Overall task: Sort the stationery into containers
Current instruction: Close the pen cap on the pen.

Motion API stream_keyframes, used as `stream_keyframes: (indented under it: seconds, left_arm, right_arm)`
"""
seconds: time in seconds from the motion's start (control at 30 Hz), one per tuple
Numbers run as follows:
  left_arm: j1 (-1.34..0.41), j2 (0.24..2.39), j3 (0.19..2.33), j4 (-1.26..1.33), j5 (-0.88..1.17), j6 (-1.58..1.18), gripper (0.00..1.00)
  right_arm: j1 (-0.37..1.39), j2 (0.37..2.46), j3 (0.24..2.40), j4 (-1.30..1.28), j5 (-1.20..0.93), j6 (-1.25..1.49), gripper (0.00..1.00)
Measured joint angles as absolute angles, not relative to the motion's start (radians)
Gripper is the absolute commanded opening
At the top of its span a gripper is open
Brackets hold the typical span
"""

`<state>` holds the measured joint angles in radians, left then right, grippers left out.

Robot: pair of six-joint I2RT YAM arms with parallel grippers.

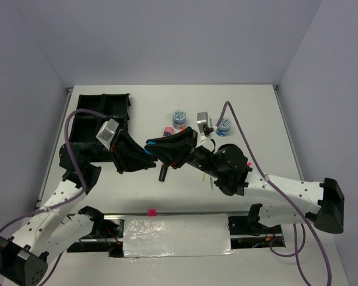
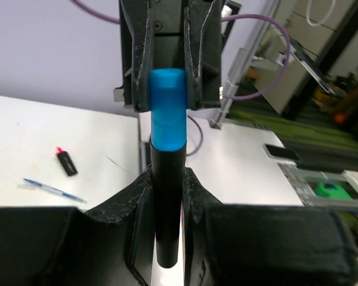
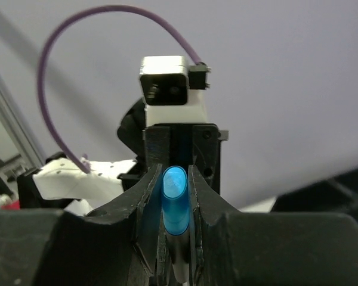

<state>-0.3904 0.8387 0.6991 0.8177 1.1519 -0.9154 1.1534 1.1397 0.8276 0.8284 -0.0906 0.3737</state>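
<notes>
Top external view: a white table (image 1: 256, 107) sits between 2 pale lilac walls (image 1: 167, 36), with the black organiser tray (image 1: 101, 97) at its far left. Above mid-table the left gripper (image 2: 166, 176) clamps the blue-capped marker (image 2: 167, 119) by its black barrel. The right gripper (image 3: 174, 173) pinches its cap. A round tub (image 1: 179, 117) stands beyond.

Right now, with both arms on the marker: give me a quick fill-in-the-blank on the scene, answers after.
1. The marker clamped by both grippers has a ___ cap.
2. The left gripper grips the marker's ___ body, the right gripper its cap.
3. In the top view the organiser tray sits at the table's far ___ corner.
4. ___ round tubs stand on the table.
Missing words: blue; black; left; two.
</notes>
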Motion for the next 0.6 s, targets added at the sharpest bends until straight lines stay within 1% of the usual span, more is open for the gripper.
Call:
stream_keyframes:
  seconds: [0.03,0.1,0.13,0.17,0.23,0.27,0.33,0.47,0.5,0.53,0.57,0.6]
  left_arm:
    - [-0.390,0.813,0.677,0.818,1.128,-0.910,0.00]
    - [-0.392,0.759,0.631,0.812,1.078,-0.886,0.00]
    - [-0.395,0.735,0.614,0.801,1.056,-0.869,0.00]
    - [-0.398,0.720,0.606,0.791,1.037,-0.860,0.00]
    - [-0.403,0.698,0.595,0.776,0.999,-0.840,0.00]
    - [-0.404,0.690,0.591,0.770,0.984,-0.835,0.00]
    - [-0.409,0.678,0.580,0.769,0.960,-0.830,0.00]
    - [-0.413,0.657,0.565,0.776,0.920,-0.812,0.00]
    - [-0.413,0.655,0.564,0.779,0.904,-0.811,0.00]
    - [-0.413,0.650,0.564,0.785,0.887,-0.810,0.00]
    - [-0.413,0.646,0.562,0.777,0.884,-0.809,0.00]
    - [-0.413,0.644,0.561,0.777,0.881,-0.809,0.00]
  right_arm:
    - [1.161,1.136,0.854,0.764,-0.086,0.369,0.00]
    - [1.174,1.134,0.909,0.643,-0.085,0.354,0.05]
    - [1.179,1.134,0.938,0.584,-0.086,0.346,0.09]
    - [1.181,1.134,0.963,0.540,-0.086,0.339,0.17]
    - [1.182,1.136,1.019,0.455,-0.091,0.323,0.18]
    - [1.182,1.140,1.041,0.422,-0.094,0.315,0.24]
    - [1.182,1.145,1.074,0.370,-0.102,0.303,0.30]
    - [1.182,1.153,1.107,0.285,-0.131,0.289,0.36]
    - [1.182,1.155,1.107,0.266,-0.144,0.287,0.36]
    - [1.182,1.157,1.107,0.244,-0.157,0.286,0.38]
    - [1.182,1.161,1.108,0.242,-0.168,0.281,0.42]
    - [1.182,1.161,1.109,0.242,-0.178,0.283,0.42]
